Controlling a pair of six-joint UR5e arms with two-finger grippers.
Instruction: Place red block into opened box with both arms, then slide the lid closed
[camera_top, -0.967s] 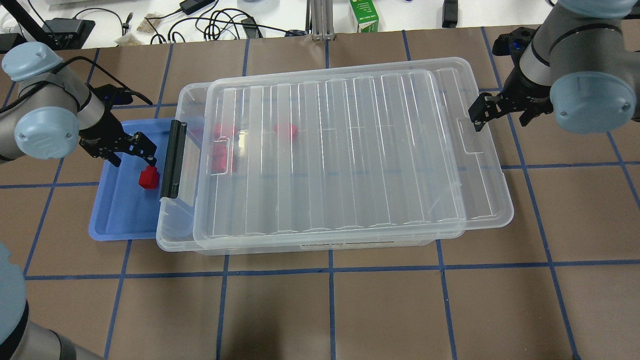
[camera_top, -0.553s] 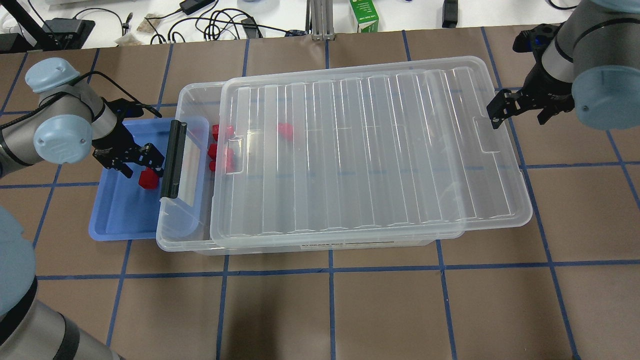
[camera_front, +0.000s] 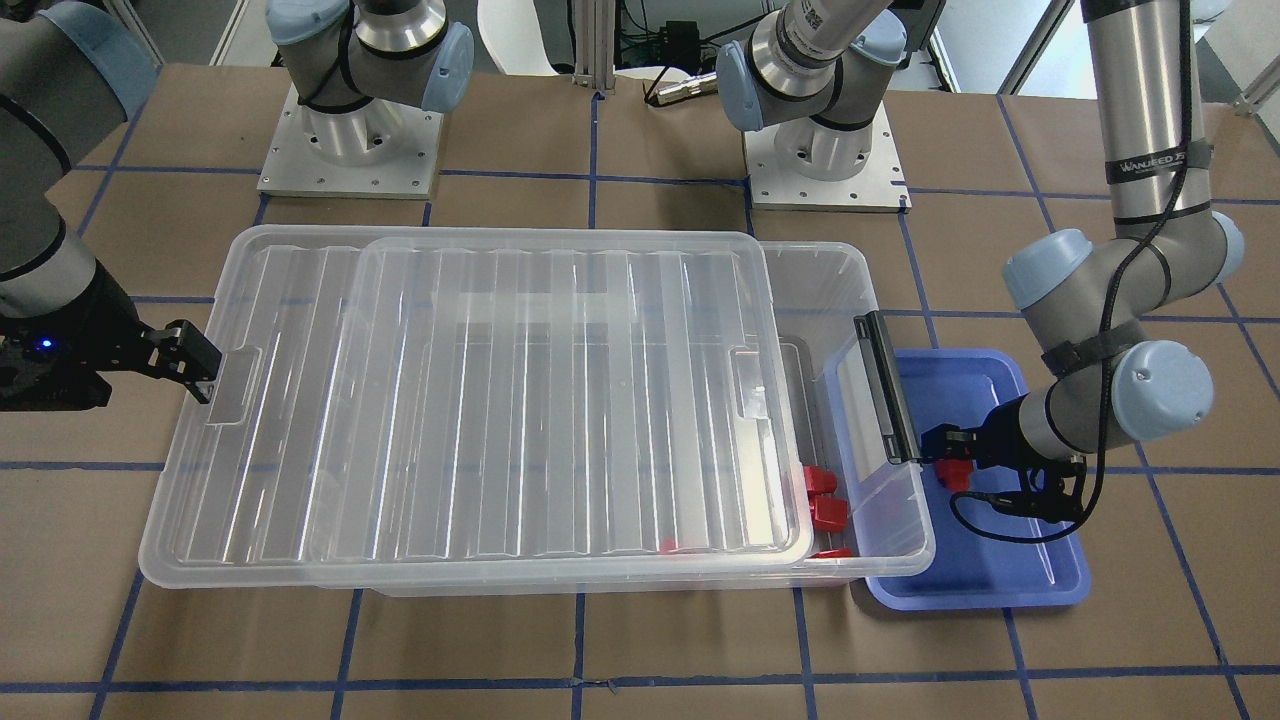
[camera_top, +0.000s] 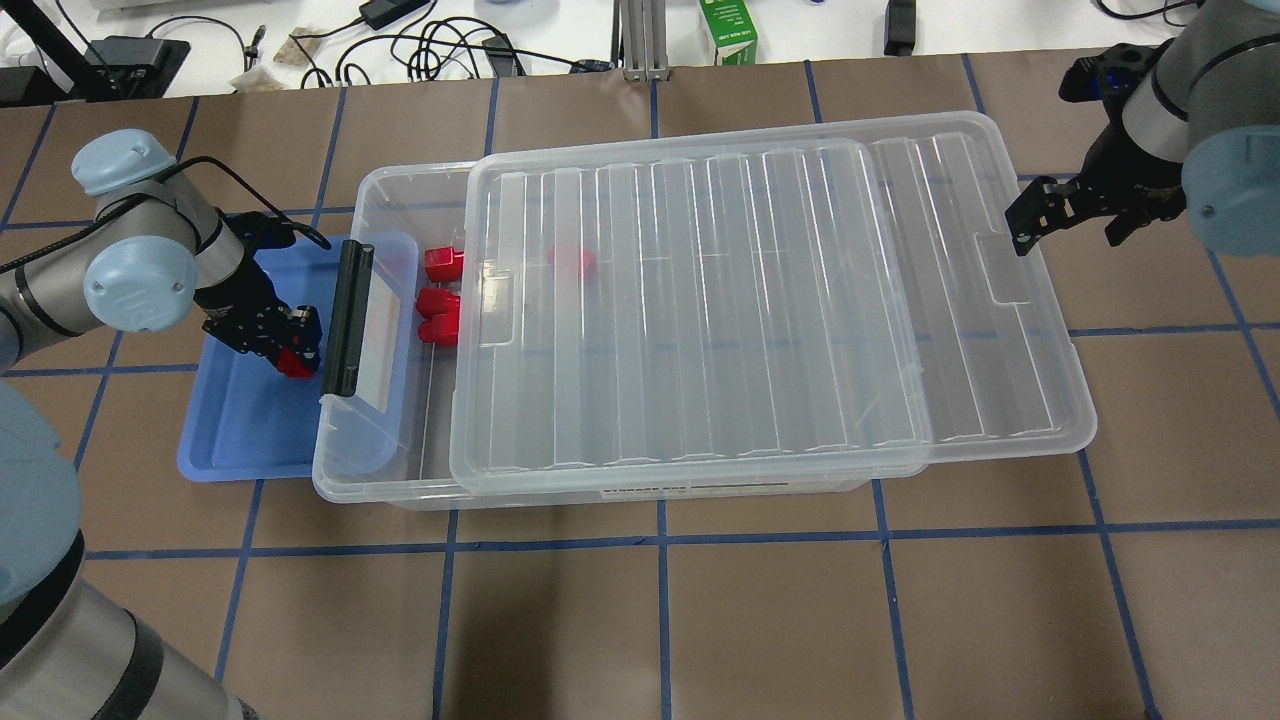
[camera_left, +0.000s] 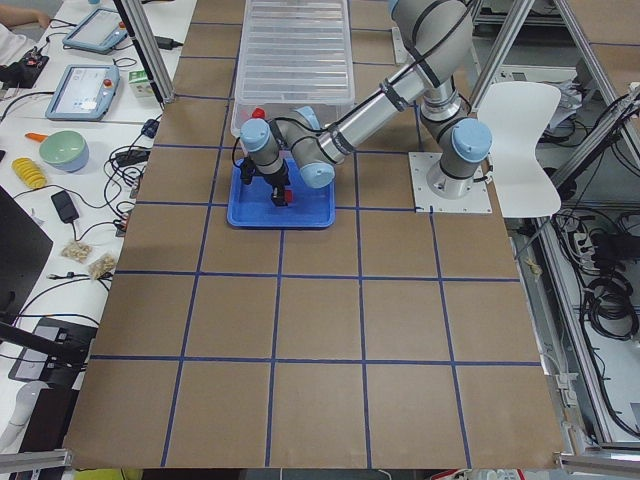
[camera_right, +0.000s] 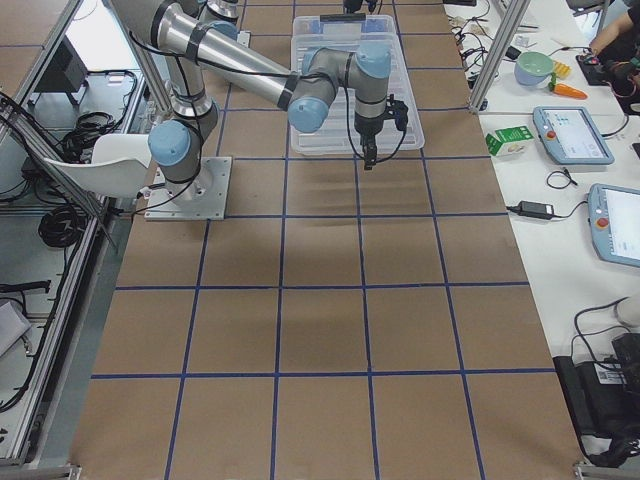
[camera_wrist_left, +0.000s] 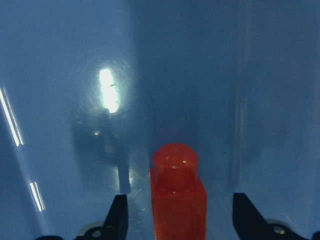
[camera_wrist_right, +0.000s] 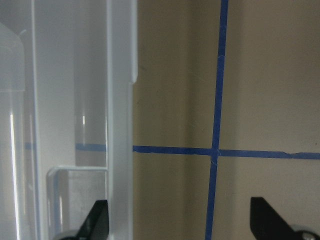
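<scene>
Left claw (camera_top: 290, 348) is spread open and points straight down into the blue tray (camera_top: 230, 440). The red block (camera_wrist_left: 179, 197) lies on its side between its fingers (camera_wrist_left: 119, 215), stub pointing sideways, with a bare gap on each side, so nothing is gripped. The left arm (camera_top: 140, 270) is folded low over the table, its wrist turned down above the tray.

Just beside this claw on its right is the black clip handle (camera_top: 347, 320) of the box (camera_top: 370, 205), so there is very little room on that side. This short end of the box lies over the tray's right part; the blue shows through the clear plastic.

Past the handle, the box is uncovered in a narrow strip. Three other red blocks (camera_top: 440, 300) lie on the bottom there, and one more (camera_top: 572, 260) shows through the lid (camera_top: 700, 300). The lid sits shifted to the right: its left edge ends short of the handle end, and its right end hangs out past the box's far wall, over the brown table (camera_top: 760, 620).

At that overhanging short end, close to the notch (camera_top: 1000, 270), hangs the right claw (camera_top: 1072, 222), fingers wide apart and pointing down. One finger is at the lid's rim; whether it touches, I cannot tell. The other is over bare table. The right arm (camera_top: 1190, 120) reaches in from the table's right side.
</scene>
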